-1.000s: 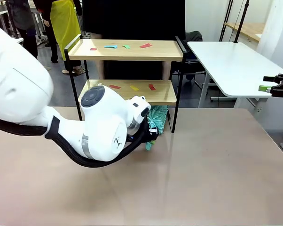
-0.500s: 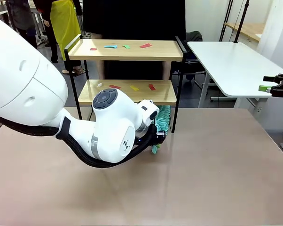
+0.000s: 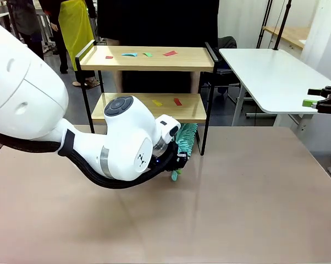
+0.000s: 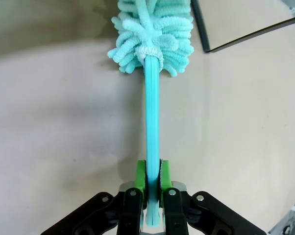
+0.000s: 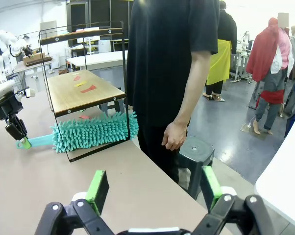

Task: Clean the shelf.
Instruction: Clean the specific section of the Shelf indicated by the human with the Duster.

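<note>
Two light wood boards in a thin black frame make up the shelf point(image 3: 149, 58), which stands at the far edge of the tabletop point(image 3: 253, 192), left of its middle. Four coloured scraps point(image 3: 170, 53), likely paper though they are too small to be sure, lie spread along the top board. A yellow scrap point(image 3: 157, 102) and a red scrap point(image 3: 177, 102) lie on the lower board.

A teal duster point(image 3: 185, 137) has its fluffy head under the lower board, by the shelf's front right leg. In the right wrist view the head point(image 5: 93, 131) lies across the frame's end, under the lower board, and the handle points away from the shelf. The left gripper point(image 3: 176, 165) is low over the tabletop just in front of the shelf, and the bulky white arm hides much of the lower board's left part. In the left wrist view its green pads point(image 4: 140, 175) are pressed flat on both sides of the duster's thin handle, near the handle's end.

The right gripper point(image 3: 319, 102) hangs off past the right edge of the tabletop, in front of a white side table point(image 3: 270, 77). Its fingers point(image 5: 97, 190) are spread wide with nothing between them.

A person in a black shirt point(image 5: 172, 58) stands at the far side behind the shelf, one hand point(image 5: 174, 134) hanging loose above a dark stool point(image 5: 196, 152).
</note>
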Tool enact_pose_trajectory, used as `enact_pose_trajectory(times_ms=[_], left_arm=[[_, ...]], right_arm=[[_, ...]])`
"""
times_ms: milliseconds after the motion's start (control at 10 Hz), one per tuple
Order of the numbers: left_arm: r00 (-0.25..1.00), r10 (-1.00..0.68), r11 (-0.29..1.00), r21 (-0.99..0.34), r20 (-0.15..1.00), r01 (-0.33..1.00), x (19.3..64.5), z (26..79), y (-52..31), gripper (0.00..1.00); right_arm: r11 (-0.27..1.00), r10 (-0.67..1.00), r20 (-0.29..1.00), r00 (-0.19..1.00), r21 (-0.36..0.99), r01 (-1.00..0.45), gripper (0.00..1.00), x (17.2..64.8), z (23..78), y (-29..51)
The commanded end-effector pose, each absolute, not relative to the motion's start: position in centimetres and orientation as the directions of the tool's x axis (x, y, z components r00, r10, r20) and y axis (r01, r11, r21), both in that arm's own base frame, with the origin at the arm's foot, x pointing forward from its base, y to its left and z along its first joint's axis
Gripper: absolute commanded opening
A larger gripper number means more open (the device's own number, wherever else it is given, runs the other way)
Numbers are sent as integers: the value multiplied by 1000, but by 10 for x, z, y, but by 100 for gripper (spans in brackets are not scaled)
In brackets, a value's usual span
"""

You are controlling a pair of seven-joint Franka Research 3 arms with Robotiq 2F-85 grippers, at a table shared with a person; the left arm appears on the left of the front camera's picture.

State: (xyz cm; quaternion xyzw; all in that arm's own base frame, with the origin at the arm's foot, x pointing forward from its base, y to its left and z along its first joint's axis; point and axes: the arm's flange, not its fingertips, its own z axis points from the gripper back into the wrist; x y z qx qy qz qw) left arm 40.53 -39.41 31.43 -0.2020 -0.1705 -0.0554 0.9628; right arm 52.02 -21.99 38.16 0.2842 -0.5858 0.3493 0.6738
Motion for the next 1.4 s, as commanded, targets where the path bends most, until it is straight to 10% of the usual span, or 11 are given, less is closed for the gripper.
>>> enact_pose_trajectory(times_ms=[0,1300], left_arm=[[956,-29,928,-346,292,134,405,318,-375,13],[972,69,995,54,223,-83,384,349,-220,13]], right_arm=[[603,140,986,86,-16,-798,100,521,387,-217],[603,140,986,86,-16,-798,100,521,387,-217]])
